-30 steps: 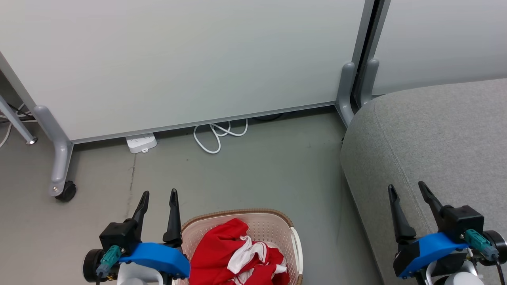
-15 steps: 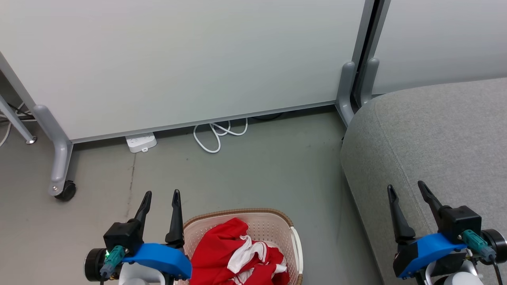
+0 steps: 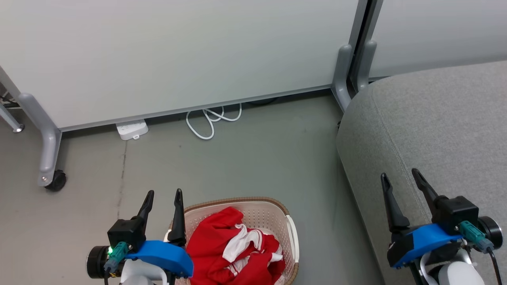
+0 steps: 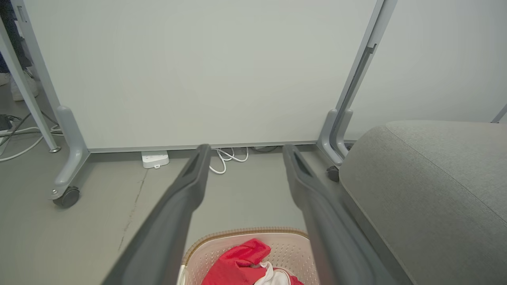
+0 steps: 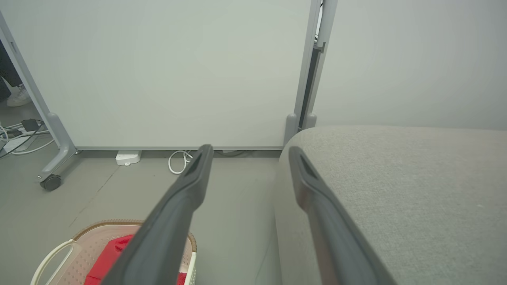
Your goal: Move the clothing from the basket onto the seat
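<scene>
Found clothing (image 3: pixel 231 253) heaped in basket (image 3: pixel 261 215) on floor (image 3: pixel 257 158), none on visible seat (image 3: pixel 435 118). Noted left pincer (image 3: pixel 164 192) parted, empty, beside basket rim; right pincer (image 3: pixel 399 172) parted, empty, above seat edge. Judged task unstarted, every transfer outstanding.

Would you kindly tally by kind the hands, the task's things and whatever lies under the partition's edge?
Hands: 2 (left hand, right hand)
Basket: 1
Clothing heap: 1
Seat: 1
Power strip: 1
Cable: 1
Total: 7
</scene>
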Tool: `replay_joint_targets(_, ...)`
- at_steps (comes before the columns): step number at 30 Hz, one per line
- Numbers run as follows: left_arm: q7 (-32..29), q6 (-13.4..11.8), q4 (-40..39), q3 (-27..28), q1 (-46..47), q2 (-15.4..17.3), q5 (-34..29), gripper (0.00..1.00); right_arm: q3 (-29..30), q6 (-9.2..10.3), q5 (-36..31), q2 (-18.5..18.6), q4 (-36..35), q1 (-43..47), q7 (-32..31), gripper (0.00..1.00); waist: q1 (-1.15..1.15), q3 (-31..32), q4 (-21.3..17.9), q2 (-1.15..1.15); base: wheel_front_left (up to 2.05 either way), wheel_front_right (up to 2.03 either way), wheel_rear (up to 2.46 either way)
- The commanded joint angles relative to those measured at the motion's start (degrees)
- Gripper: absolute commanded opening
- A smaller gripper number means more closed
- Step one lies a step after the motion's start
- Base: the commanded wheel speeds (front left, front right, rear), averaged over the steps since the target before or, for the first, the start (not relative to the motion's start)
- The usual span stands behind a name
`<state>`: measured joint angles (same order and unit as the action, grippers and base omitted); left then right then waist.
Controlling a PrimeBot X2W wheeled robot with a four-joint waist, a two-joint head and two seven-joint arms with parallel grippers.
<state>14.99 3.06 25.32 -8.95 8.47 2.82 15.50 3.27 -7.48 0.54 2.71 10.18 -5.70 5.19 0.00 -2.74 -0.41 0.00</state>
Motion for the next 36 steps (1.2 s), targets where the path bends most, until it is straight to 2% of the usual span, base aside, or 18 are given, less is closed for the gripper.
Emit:
replay_joint_targets(1,0.3,0.4,0.8,-0.2,1.6,0.4,-0.7,1.0,-0.7,-0.03,0.3,0.3,-0.7,-1.5,0.4,1.0,0.0,-2.4,-1.3,0.0,0.0,0.0,0.0)
replay_joint_targets(9,-1.4,2.5,7.4,-3.6,9.9,3.8,-3.2,1.0,-3.2,-0.03,1.2,0.3,-3.0,-7.7,1.7,1.0,0.0,-13.5,-5.3,0.0,0.0,0.0,0.0)
replay_joint_targets(21,-7.8,4.4,19.7,-10.1,22.8,11.3,-5.5,1.0,-9.4,-0.03,5.6,0.2,0.4,-17.7,7.0,1.0,0.0,-29.0,-13.6,0.0,0.0,0.0,0.0)
replay_joint_targets(36,-12.3,4.4,26.5,-19.2,29.8,17.1,-5.7,1.0,-15.8,-0.03,10.7,0.2,1.5,-23.3,9.8,1.0,0.0,-39.1,-19.6,0.0,0.0,0.0,0.0)
